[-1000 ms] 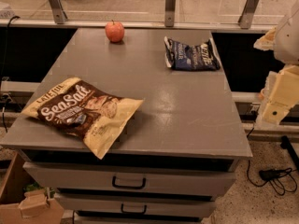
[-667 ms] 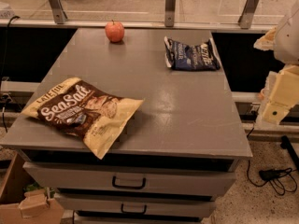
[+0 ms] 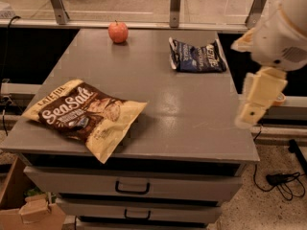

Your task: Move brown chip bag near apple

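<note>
The brown chip bag (image 3: 84, 113) lies flat at the table's front left corner, with white "Sea Salt" lettering and tan edges, one corner hanging over the front edge. The apple (image 3: 118, 31), small and red-orange, stands at the far edge, left of centre. My gripper (image 3: 259, 98) hangs as a cream-coloured piece below the white arm (image 3: 283, 30), over the table's right edge. It is far from the bag and the apple and touches nothing.
A dark blue chip bag (image 3: 196, 57) lies at the far right of the grey table (image 3: 182, 114). Drawers (image 3: 132, 188) are below the front edge. A railing with posts (image 3: 175, 6) runs behind. A cardboard box (image 3: 29, 210) and cables (image 3: 280, 181) are on the floor.
My arm and gripper have moved left, from beside the table to over its right edge. The bags and the apple have not moved.
</note>
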Available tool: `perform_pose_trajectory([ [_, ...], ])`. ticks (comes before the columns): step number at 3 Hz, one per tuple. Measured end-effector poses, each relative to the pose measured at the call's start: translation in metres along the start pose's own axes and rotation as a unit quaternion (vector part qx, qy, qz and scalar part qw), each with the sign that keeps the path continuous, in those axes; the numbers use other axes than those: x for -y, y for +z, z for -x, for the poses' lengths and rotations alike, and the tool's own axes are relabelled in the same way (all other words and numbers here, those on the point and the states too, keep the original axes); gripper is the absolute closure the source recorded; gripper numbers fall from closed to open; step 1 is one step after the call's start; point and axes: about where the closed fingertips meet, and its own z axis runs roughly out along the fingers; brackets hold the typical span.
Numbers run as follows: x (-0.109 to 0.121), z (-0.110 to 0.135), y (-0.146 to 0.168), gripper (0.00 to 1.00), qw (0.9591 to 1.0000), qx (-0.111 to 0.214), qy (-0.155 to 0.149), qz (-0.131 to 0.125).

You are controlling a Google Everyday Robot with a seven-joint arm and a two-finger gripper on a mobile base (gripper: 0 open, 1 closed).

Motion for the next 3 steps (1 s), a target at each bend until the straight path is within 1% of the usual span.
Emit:
perform_pose_trajectory([
  [1,-0.001,0.070,0.032,0.00,0.9955,0.068,-0.060,0.025],
  [2,-0.023,0.152,0.048,0.00,0.9812,0.144,-0.116,0.055],
  [3,-0.023,0.152,0.048,0.00,0.9812,0.144,-0.116,0.055],
])
